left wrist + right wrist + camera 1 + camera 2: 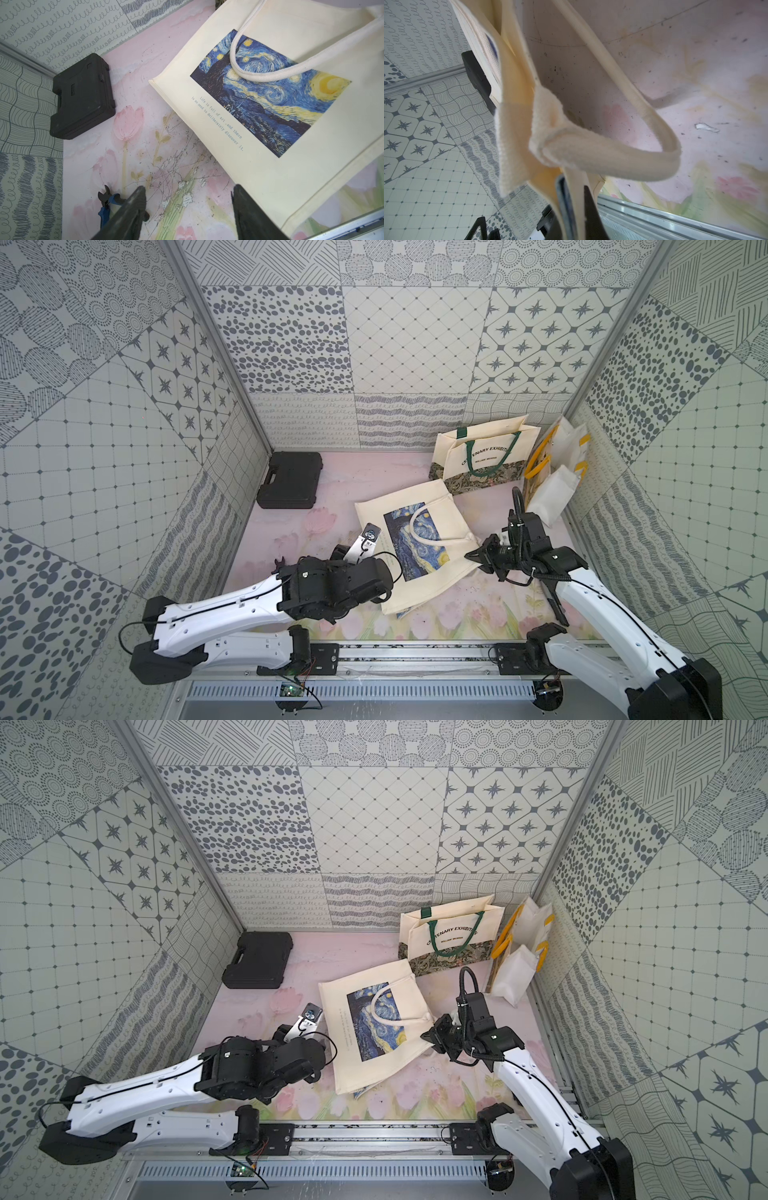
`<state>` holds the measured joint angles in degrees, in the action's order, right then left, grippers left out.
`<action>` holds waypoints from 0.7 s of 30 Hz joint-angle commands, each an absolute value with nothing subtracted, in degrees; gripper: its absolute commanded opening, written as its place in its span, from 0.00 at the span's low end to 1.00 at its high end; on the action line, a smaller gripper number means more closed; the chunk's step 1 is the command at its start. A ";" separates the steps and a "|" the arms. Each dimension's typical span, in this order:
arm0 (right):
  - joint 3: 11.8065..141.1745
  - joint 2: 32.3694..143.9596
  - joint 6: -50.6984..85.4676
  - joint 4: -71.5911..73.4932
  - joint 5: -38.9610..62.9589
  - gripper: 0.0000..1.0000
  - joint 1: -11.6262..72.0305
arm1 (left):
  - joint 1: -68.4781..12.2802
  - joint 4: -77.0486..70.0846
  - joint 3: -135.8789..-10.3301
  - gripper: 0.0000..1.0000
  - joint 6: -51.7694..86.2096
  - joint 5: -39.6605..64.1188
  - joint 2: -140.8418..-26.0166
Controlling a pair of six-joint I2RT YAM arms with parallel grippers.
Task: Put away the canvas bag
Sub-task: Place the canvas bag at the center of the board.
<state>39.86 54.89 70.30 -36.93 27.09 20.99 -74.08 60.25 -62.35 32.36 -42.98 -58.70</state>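
In the middle of the pink flower surface, a bit to the right, lies the canvas bag. We see a blue and yellow night-sky picture on it. Its bottom edge points to the left arm, and its mouth points to the right arm. Its long side runs from the back to the front, turned a little. One soft handle loops over the picture.

The right claw is pinched tight on the mouth edge of the canvas bag, by the handle's end. In the right wrist view that edge is lifted, and we see the surface under it.

The left claw is wide apart and holds nothing. It sits just beside the bag's bottom edge. Small blue cutters lie beside it.

The bag's far corner reaches the foot of a standing bag with green handles. White paper bags with yellow handles fill the back right corner. A black case lies by the back left wall, well apart. Between the case and the canvas bag we see bare room. The bag's near corner is close to the front rail.
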 commanded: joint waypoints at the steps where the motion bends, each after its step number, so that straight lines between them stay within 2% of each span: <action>1: 38.90 56.47 71.83 -35.27 23.84 0.03 26.64 | -70.30 49.34 -60.98 0.67 22.64 -37.96 -59.81; 4: 40.48 58.53 73.96 -33.36 21.01 0.02 32.57 | -67.42 48.08 -60.38 0.67 21.52 -35.80 -58.73; 8: 41.68 60.38 76.34 -29.23 19.47 0.02 36.24 | -66.03 48.86 -61.00 0.67 20.24 -34.82 -58.32; 17: 39.81 65.36 78.93 -21.96 20.65 0.02 37.23 | -62.72 41.86 -53.79 0.69 22.53 -28.44 -61.59; 21: 36.04 65.11 81.50 -17.32 22.23 0.03 32.97 | -60.00 38.12 -50.81 0.60 25.16 -24.89 -63.30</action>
